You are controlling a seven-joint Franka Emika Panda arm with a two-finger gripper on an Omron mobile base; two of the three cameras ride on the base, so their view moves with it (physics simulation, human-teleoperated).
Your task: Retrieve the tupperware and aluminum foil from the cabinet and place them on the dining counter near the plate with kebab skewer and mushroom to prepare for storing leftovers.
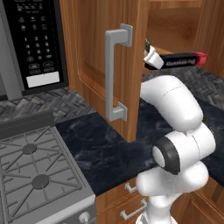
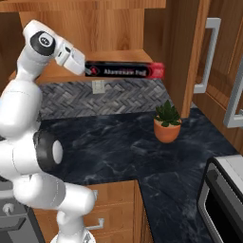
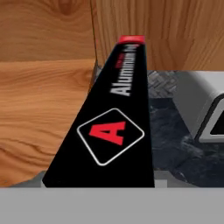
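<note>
The aluminum foil is a long black box with one red end and white lettering. It sticks out level from my gripper, at the height of the open cabinet's wooden shelf and above the counter. My gripper is shut on one end of the aluminum foil. In the hand view the aluminum foil runs away from the camera, with the shelf to its left. The tupperware and the plate are out of view.
The open cabinet door with its grey handle stands left of the arm. A microwave and a stove lie further left. A potted plant stands on the dark counter.
</note>
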